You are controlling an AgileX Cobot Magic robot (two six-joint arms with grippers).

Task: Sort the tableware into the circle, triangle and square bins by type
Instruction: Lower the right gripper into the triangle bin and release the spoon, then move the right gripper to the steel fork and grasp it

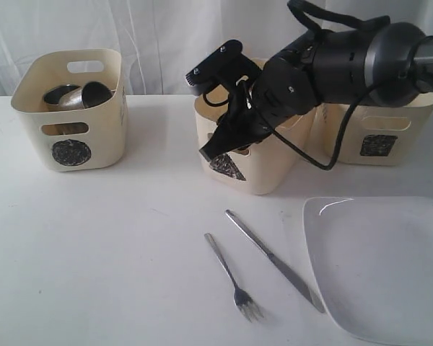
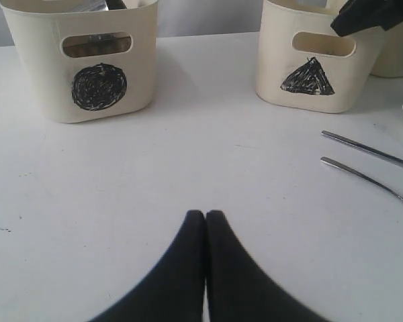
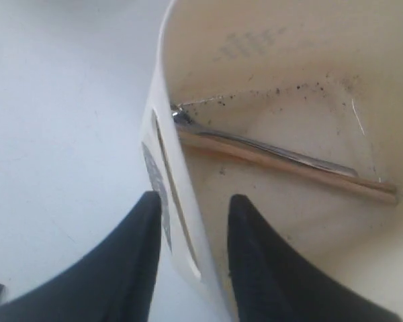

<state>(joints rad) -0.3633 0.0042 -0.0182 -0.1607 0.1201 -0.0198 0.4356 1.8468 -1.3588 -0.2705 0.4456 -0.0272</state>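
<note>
A steel fork (image 1: pixel 232 277) and a knife (image 1: pixel 274 260) lie on the white table, just left of the large white square plate (image 1: pixel 384 268). Steel mugs (image 1: pixel 79 96) sit in the circle bin (image 1: pixel 71 133). My right gripper (image 3: pixel 191 201) is open and empty, hanging over the front wall of the triangle bin (image 1: pixel 256 176) with one finger outside and one inside. A spoon (image 3: pixel 255 143) and wooden chopsticks (image 3: pixel 292 168) lie on that bin's floor. My left gripper (image 2: pixel 205 214) is shut on nothing, high over bare table, facing the circle bin (image 2: pixel 80 64) and triangle bin (image 2: pixel 316 64). The white bowl is hidden.
The square bin (image 1: pixel 379 137) stands at the back right, behind the right arm (image 1: pixel 332 65). The three bins line the back of the table in front of a white curtain. In the left wrist view the knife (image 2: pixel 369 151) and fork (image 2: pixel 366 180) lie to one side.
</note>
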